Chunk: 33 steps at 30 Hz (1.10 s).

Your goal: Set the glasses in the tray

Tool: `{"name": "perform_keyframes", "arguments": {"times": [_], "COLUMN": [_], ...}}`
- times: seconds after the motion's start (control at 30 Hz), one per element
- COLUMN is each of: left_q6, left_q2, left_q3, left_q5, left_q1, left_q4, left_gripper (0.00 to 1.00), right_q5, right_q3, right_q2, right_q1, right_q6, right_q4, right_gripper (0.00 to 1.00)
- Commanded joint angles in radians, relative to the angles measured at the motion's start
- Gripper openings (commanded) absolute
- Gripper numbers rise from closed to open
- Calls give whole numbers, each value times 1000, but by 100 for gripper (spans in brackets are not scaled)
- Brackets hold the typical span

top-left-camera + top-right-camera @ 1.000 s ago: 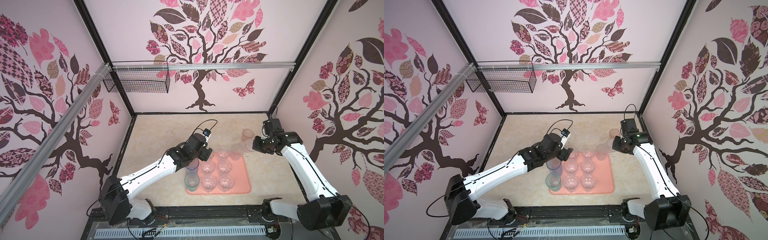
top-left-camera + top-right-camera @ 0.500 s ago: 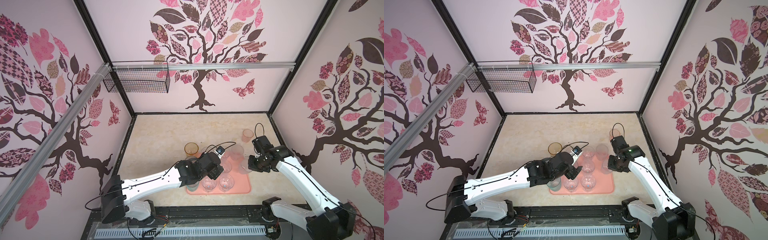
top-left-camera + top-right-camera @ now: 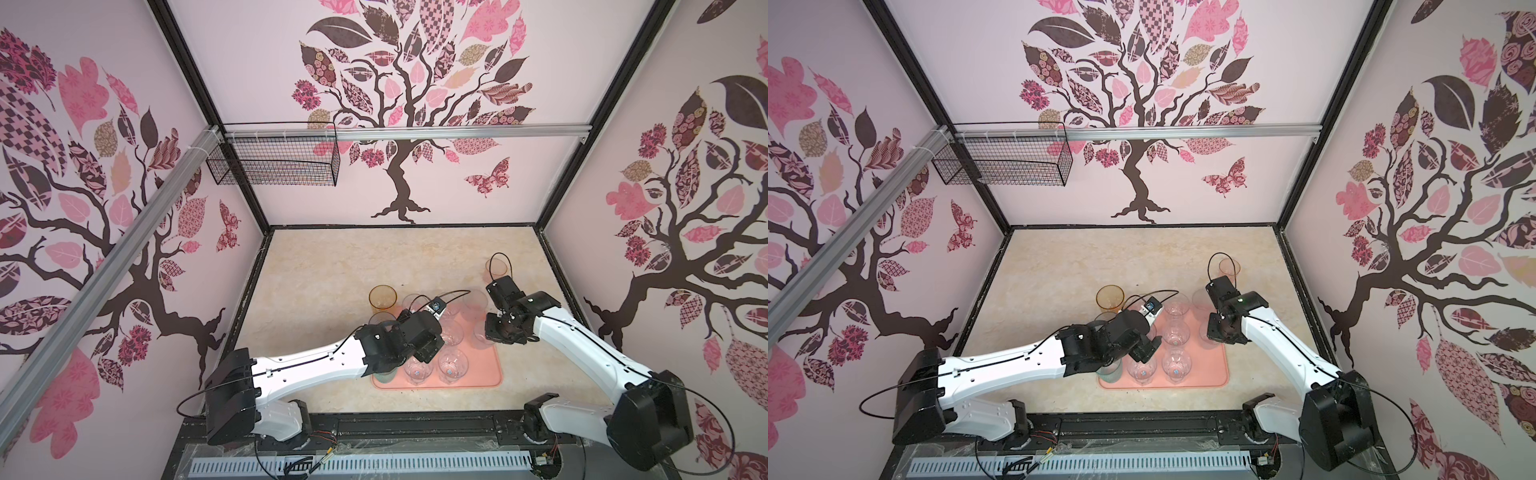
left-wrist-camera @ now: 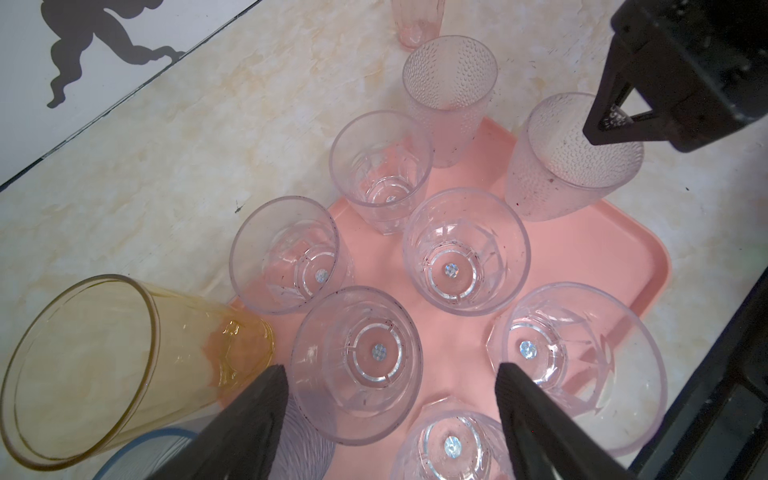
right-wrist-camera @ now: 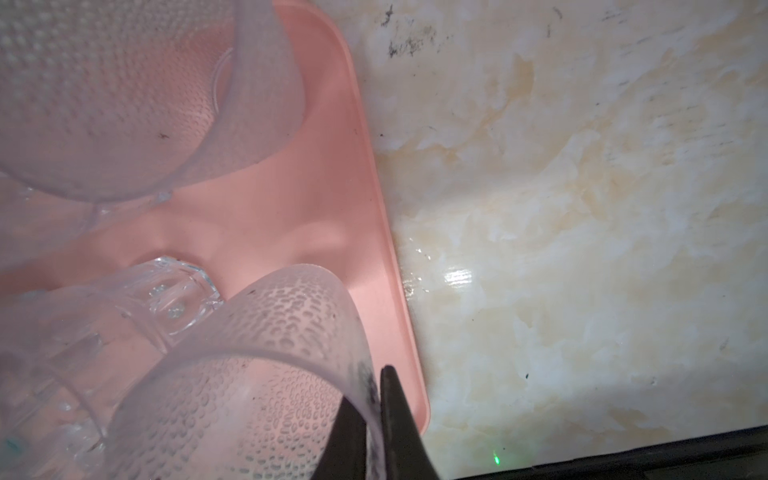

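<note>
The salmon-pink tray [image 3: 484,372] lay near the front edge of the table [image 3: 332,266], with a blue-grey glass [image 3: 1111,370] at its near left corner. Clear faceted glasses [image 4: 465,249] stood upright in rows on it. The left gripper [image 4: 390,368] hung above them, fingers spread wide. The right gripper [image 5: 374,376] pinched the rim of a frosted, dimpled glass [image 5: 249,395] at the tray's right side. Beyond, an amber glass [image 3: 382,299] stood on the tray's far left corner and a pinkish glass [image 3: 1229,270] on the table.

blue glass [image 4: 307,453] cropped, pink tumbler [image 4: 417,20] cropped
</note>
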Motion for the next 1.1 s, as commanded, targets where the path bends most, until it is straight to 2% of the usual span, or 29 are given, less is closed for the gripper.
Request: {"name": "perform_keyframes", "arguments": {"times": [0.0, 1.07], "left_q6": [-4, -7], "left_q2": [20, 41], "left_q3": [-21, -8], "left_q5": [-7, -7], "left_q1": [-2, -2], "left_q4": [15, 36], "left_gripper": [83, 83], "right_q5": [19, 6], "right_q3": [3, -5], "right_q2": [34, 80], "right_q1": [5, 6], "right_q6": [1, -22], "right_q4": [34, 72], "right_gripper": [6, 6]}}
